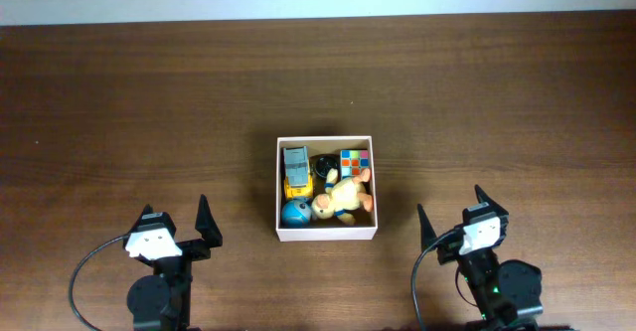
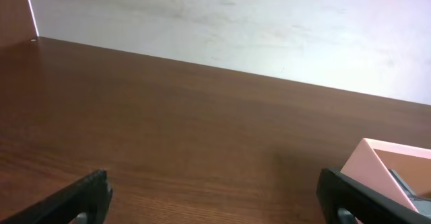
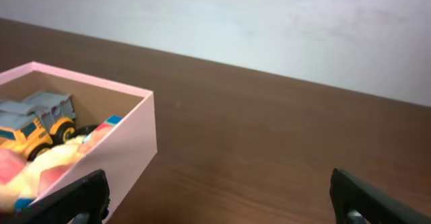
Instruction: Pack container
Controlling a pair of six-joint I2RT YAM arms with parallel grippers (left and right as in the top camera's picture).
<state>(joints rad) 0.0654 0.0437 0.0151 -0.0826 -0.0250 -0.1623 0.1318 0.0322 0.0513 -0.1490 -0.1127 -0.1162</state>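
Left gripper (image 1: 177,220) and right gripper (image 1: 452,214) both gape empty. The container (image 1: 326,235), toys (image 1: 340,200) inside, sits ahead between them: forward-right of the left, forward-left of the slightly nearer right.

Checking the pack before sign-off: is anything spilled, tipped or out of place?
Nothing stands out: the toy truck, puzzle cube, plush animal and blue ball all lie inside the upright container.
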